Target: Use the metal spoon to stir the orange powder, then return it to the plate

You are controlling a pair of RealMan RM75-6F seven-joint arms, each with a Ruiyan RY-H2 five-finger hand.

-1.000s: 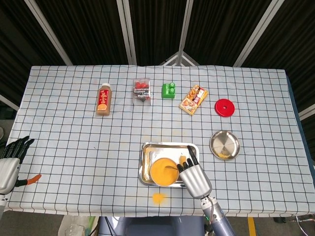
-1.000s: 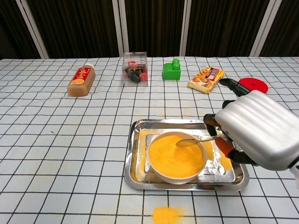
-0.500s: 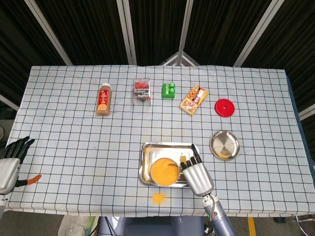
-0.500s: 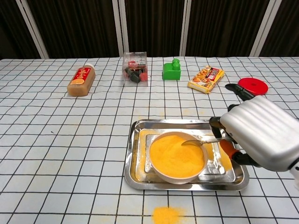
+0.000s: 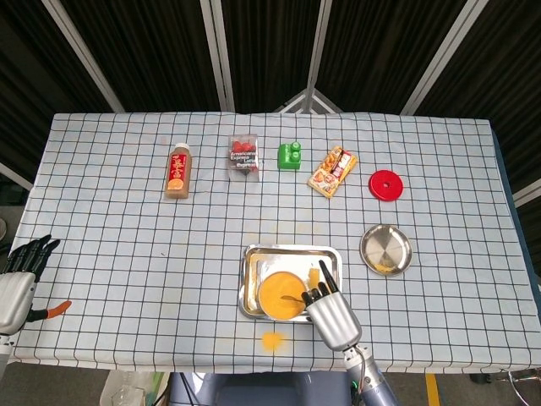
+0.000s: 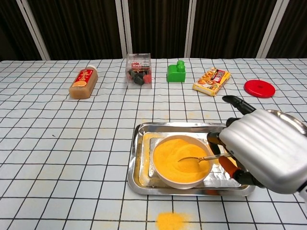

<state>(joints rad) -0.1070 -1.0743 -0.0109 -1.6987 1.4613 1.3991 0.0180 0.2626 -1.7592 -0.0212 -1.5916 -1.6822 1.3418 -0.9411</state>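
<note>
Checked tablecloth [image 5: 127, 254] first: the left hand [image 5: 19, 275] idles at its edge, fingers apart, empty. Inside the steel tray [image 6: 139, 179], the bowl of orange powder [image 6: 181, 160] holds the metal spoon [image 6: 194, 158], pinched by the right hand [image 6: 264, 148]; stir shallowly, avoiding spills.

Our right hand [image 6: 261, 148], a silver-backed shell with black fingers [image 6: 238, 104], is curled around the thin metal spoon [image 6: 199, 159], whose handle runs out from between thumb and fingers, bowl end ahead of the fingertips. Our left hand [image 5: 19, 275] hangs apart, its dark fingers [image 5: 32, 249] spread and holding nothing.
</note>
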